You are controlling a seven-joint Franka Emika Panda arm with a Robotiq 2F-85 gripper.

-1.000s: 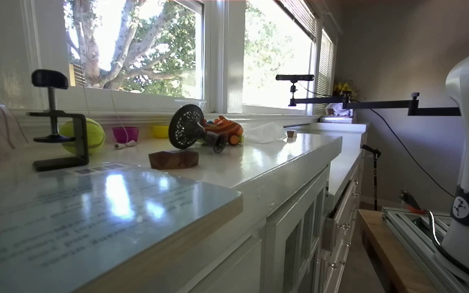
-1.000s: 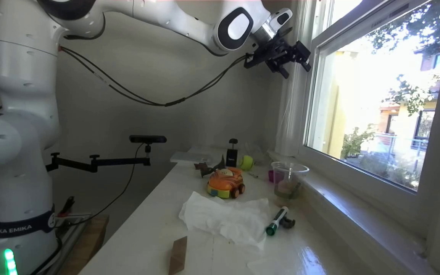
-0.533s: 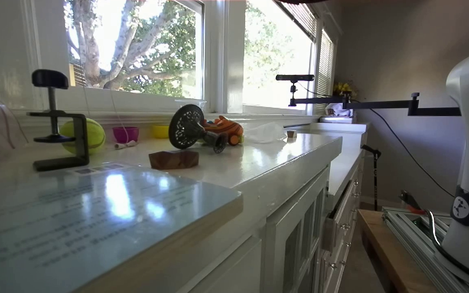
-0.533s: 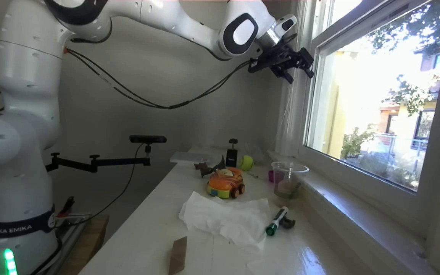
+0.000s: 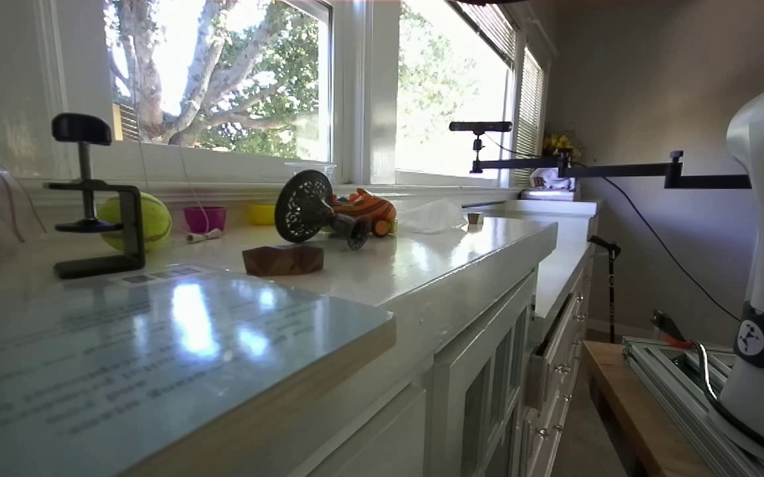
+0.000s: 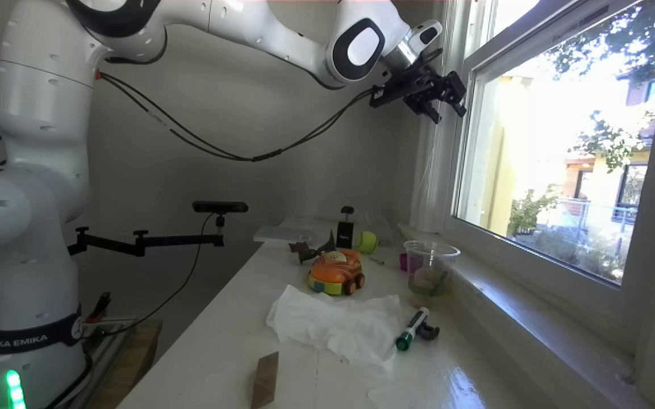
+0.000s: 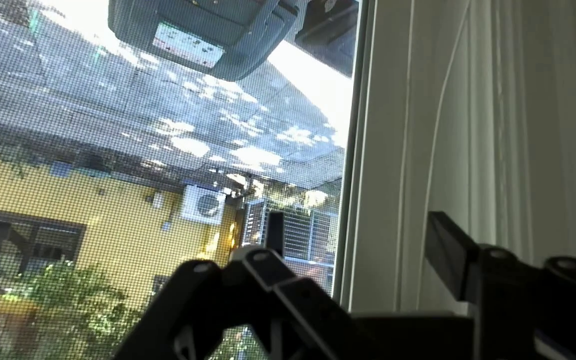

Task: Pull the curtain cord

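Note:
A thin white curtain cord [image 7: 436,125] hangs down the white window frame in the wrist view. A second pale line, cord or trim, runs beside it. In an exterior view, thin cords [image 5: 187,176] hang before the window, with a whitish end piece [image 5: 205,235] on the counter. They also show faintly as pale cords [image 6: 427,165] below the gripper. My gripper [image 6: 450,115] is high beside the window frame, fingers apart and pointing down toward the window. In the wrist view the gripper [image 7: 356,223] has the cord between its fingers, close to the right fingertip; touching cannot be told.
The window [image 6: 560,147] and its frame are close to the gripper. Below on the counter [image 6: 219,341] are an orange toy car [image 6: 336,271], a clear cup [image 6: 430,267], a black clamp [image 6: 345,233], a tennis ball [image 6: 367,242], white paper [image 6: 333,324] and a green marker [image 6: 412,329].
My gripper came down and slightly toward the window between one and half a second ago. Since then the arm is nearly still; the finger gap looks slightly narrower. One cord has shifted slightly.

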